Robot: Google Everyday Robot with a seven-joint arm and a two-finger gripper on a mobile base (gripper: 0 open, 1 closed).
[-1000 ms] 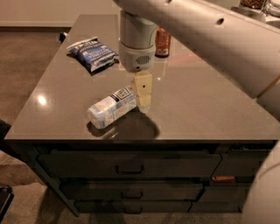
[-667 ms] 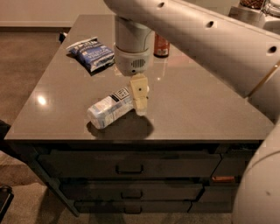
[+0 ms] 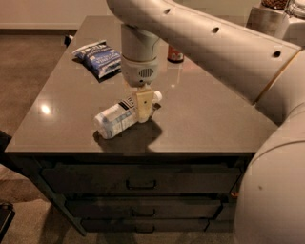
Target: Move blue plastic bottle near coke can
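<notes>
The blue plastic bottle [image 3: 114, 119] lies on its side near the front of the dark table [image 3: 205, 119], white cap pointing back right. My gripper [image 3: 144, 107] hangs straight down from the arm and sits low over the bottle's cap-end half, covering part of the label. The coke can [image 3: 175, 54] stands upright at the back of the table, partly hidden behind my arm, well apart from the bottle.
A crinkled blue chip bag [image 3: 100, 58] lies at the back left of the table. My large white arm [image 3: 224, 52] spans the right side above the table. Drawers [image 3: 140, 183] front the cabinet below. Jars stand at the far back right [image 3: 274, 14].
My gripper has moved left and down, from beside the bottle's cap end to low over the bottle. The bottle, can and bag have stayed in place.
</notes>
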